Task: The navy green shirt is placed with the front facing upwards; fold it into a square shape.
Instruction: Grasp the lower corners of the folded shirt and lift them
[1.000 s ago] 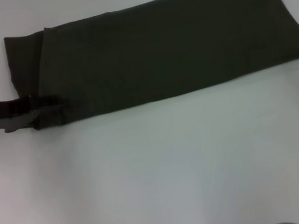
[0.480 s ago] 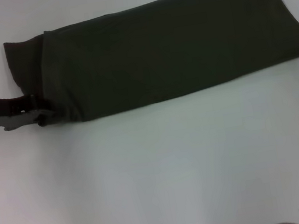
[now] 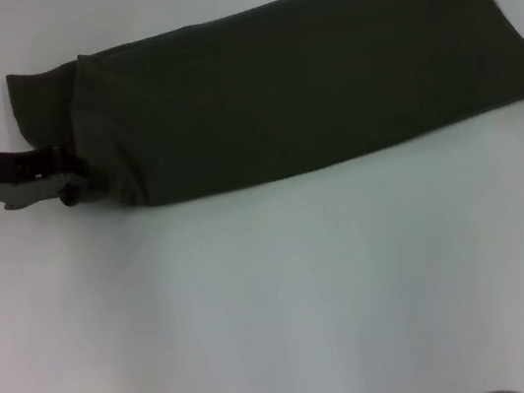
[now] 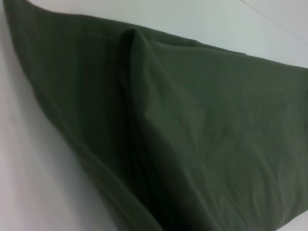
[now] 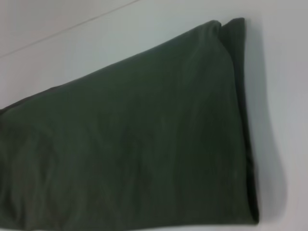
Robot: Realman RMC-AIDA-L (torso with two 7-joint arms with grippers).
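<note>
Dark olive-green cotton shirt (image 3: 294, 82), folded into a long plain band, lies across the far half of the white table (image 3: 290, 312), slanting up toward the right. No lettering visible. Left gripper (image 3: 76, 184) sits at the band's near-left corner; jaws: cannot tell whether they grip cloth. Left wrist view shows a raised ridge in the layers; right wrist view shows the square right-hand end, flat. Wide bare tabletop nearer the robot.
</note>
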